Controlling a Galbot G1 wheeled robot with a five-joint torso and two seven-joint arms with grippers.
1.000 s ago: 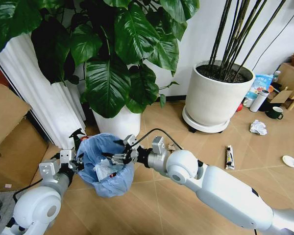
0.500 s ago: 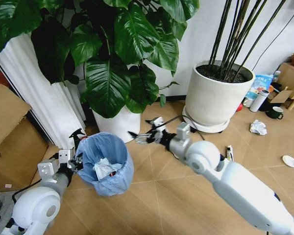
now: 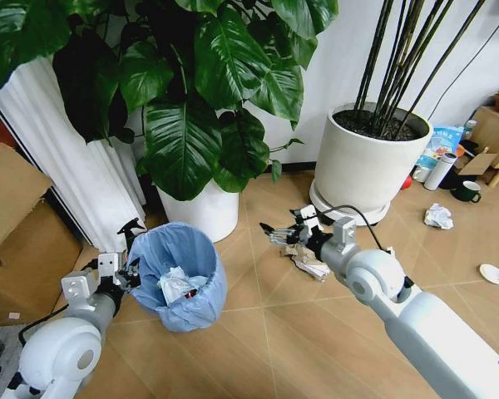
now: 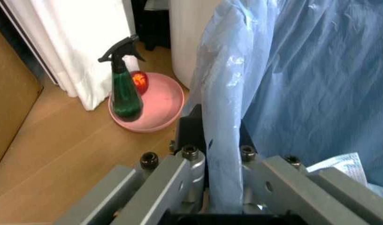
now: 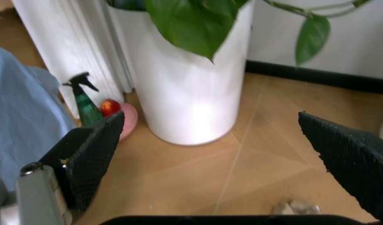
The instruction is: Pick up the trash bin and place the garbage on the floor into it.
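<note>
The trash bin (image 3: 185, 278), lined with a light blue bag, stands on the floor (image 3: 274, 332) with white paper and a red scrap inside. My left gripper (image 3: 126, 274) is shut on its rim; the left wrist view shows the bag's fold (image 4: 219, 117) pinched between the fingers of the left gripper (image 4: 211, 140). My right gripper (image 3: 284, 226) is open and hovers right of the bin, high above a crumpled wad (image 3: 309, 261). In the right wrist view the right gripper (image 5: 219, 164) has its pads (image 5: 91, 157) spread wide. More garbage lies farther right: a paper wad (image 3: 438, 216) and a white disc (image 3: 491, 273).
Two big white plant pots (image 3: 201, 208) (image 3: 366, 166) stand behind the bin and the wad. A green spray bottle (image 4: 124, 89) and a pink dish (image 4: 160, 110) sit by the curtain. Cardboard boxes (image 3: 21, 233) are at the left. A dark mug (image 3: 466, 192) and a white bottle (image 3: 441, 170) stand far right.
My right arm has swung out from over the bin to the right, and now hangs above the crumpled wad. The bin and left gripper have stayed put.
</note>
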